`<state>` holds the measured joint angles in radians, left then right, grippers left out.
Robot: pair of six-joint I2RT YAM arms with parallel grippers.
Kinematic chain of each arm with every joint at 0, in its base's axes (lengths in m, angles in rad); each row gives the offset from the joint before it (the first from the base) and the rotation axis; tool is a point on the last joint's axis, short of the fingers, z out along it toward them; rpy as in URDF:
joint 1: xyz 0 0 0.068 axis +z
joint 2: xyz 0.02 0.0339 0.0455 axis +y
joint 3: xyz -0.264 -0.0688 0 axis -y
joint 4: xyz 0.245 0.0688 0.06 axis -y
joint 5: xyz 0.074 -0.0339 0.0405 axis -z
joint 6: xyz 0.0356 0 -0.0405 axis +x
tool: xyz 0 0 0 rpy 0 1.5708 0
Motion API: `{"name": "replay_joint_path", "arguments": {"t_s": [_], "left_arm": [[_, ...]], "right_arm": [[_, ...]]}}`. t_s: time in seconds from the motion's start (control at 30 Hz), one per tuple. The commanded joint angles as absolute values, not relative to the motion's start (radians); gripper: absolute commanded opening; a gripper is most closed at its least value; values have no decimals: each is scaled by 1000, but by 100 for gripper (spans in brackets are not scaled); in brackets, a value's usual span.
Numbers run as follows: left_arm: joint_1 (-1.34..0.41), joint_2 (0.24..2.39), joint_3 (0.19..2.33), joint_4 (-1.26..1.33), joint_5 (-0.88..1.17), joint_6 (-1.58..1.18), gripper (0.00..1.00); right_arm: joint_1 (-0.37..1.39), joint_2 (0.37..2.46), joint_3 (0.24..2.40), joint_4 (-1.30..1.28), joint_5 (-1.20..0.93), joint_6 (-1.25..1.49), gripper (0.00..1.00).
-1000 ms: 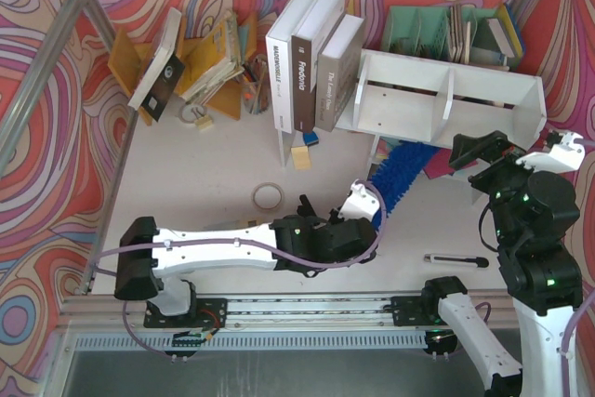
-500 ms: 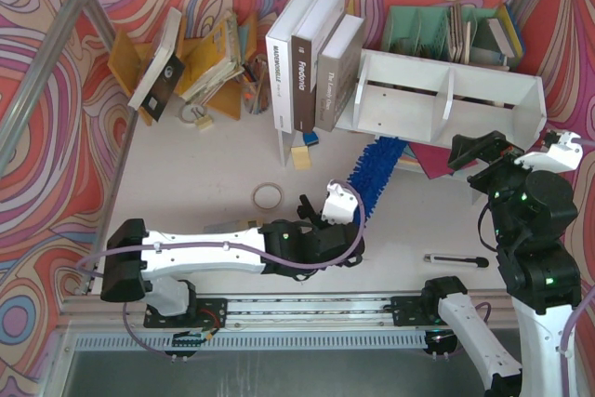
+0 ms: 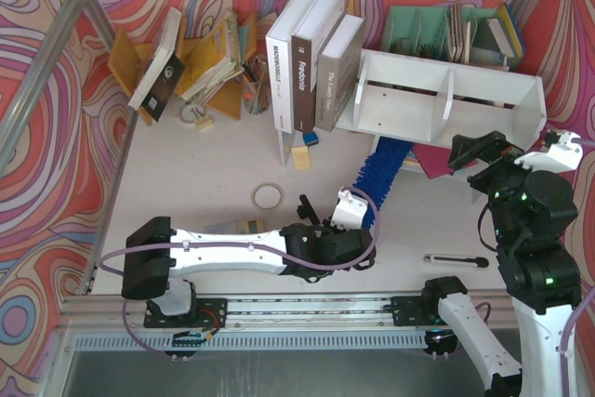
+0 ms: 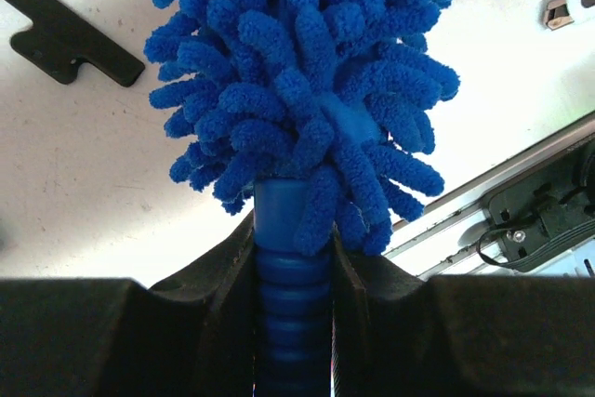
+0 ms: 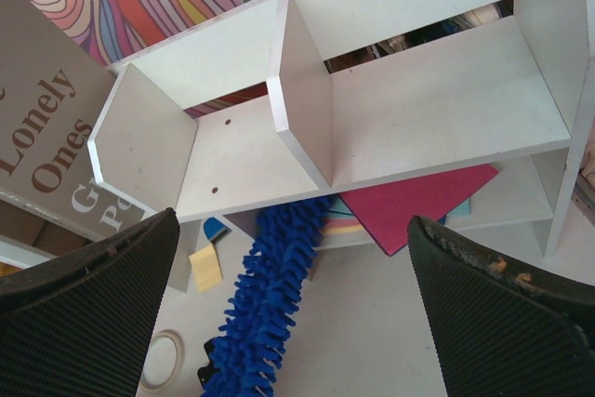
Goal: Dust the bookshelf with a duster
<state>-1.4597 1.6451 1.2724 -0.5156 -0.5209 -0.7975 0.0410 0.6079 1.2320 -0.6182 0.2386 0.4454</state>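
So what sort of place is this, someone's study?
More likely a robot test bench dressed as a study: two arms bolted to a rail, a metal frame hung with swirly cloth, and props: a bookshelf, books, a duster in the left claw.

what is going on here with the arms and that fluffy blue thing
The left gripper is shut on the ribbed blue plastic handle of a long fluffy bright-blue microfibre duster. The duster's head points at the large white two-compartment bookshelf, and its tip passes under the shelf's bottom board, roughly below the divider, not into either compartment. The right gripper hangs open in front of the shelf, holding nothing.
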Motion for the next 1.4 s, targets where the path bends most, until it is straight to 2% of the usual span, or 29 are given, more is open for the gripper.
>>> {"name": "replay_joint_path", "arguments": {"t_s": [0.0, 0.3, 0.73, 1.1, 1.37], "left_arm": [[-1475, 1565, 1313, -503, -597, -762, 0], [-1490, 1513, 1289, -481, -655, -744, 0], [-1463, 1559, 1198, -467, -560, -822, 0], [-1468, 1566, 1338, -483, -552, -721, 0], [-1506, 1677, 1471, -498, -519, -634, 0]], "right_arm": [[42, 598, 1233, -618, 249, 437, 99], [43, 607, 1242, -612, 245, 437, 99], [42, 618, 1254, -610, 236, 441, 99], [42, 607, 1256, -621, 242, 436, 99], [42, 598, 1249, -620, 249, 430, 99]]}}
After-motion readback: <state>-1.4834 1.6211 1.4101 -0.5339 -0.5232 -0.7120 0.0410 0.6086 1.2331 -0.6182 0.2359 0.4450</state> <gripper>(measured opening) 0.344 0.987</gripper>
